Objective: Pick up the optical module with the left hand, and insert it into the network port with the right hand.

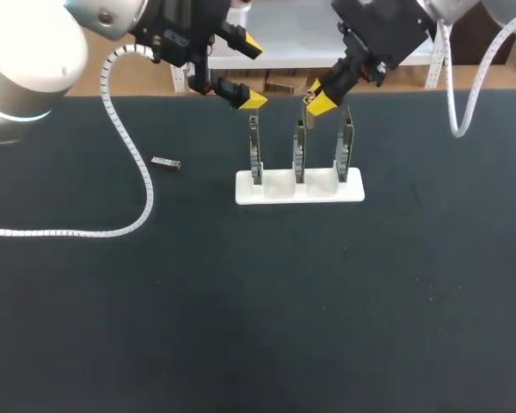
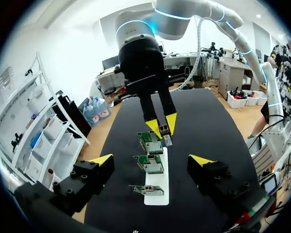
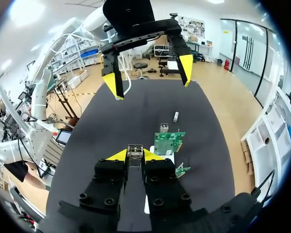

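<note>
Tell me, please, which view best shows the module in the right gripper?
Right wrist view: the module sits close-up in the right gripper. Left wrist view shows it small; head view barely.

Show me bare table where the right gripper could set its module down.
Bare: the whole near half of the table in front of the stand, and the strip right of it. Crowded: over the boards, where the left gripper hangs and the right gripper holds its module, and left, by the cable and loose module.
</note>
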`<state>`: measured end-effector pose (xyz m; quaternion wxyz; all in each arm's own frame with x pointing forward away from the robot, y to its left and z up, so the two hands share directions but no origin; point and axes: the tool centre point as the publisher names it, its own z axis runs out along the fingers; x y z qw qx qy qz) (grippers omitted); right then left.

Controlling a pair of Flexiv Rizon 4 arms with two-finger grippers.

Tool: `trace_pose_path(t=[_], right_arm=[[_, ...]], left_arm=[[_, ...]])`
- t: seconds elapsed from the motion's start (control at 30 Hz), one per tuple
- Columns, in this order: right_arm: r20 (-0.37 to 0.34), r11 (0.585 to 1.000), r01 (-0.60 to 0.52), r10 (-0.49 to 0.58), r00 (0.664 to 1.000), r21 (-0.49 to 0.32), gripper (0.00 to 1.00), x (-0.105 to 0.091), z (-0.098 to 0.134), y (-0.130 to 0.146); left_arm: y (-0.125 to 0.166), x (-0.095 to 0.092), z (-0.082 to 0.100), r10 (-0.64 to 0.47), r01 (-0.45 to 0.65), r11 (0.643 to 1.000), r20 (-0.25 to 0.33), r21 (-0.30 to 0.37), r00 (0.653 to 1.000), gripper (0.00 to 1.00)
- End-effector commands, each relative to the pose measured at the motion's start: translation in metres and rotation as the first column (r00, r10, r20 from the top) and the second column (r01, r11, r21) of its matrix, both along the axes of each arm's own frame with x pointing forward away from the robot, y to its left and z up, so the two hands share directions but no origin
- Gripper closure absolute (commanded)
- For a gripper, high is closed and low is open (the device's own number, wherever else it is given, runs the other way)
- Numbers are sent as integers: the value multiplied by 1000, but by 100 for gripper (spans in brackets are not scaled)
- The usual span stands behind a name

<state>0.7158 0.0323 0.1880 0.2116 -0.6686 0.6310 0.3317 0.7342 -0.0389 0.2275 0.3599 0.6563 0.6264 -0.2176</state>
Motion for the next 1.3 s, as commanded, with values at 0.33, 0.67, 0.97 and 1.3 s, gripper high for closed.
trace_pose_path(t=[0.33,0.67,0.97,1.3], right_arm=[[-17,1000,-17,17,1000,2,100,8,-3,4],[-31,1000,-6,6,1000,13,100,3,-9,6],[-33,1000,8,-8,999,16,100,-1,-10,4],[-30,1000,8,-7,1000,16,100,1,-12,3]], left_arm=[[-1,2,1,0,0,1000,-5,9,1000,0],[-1,2,1,0,0,1000,-5,9,1000,0],[-1,2,1,0,0,1000,-5,9,1000,0],[-1,2,1,0,0,1000,-5,9,1000,0]])
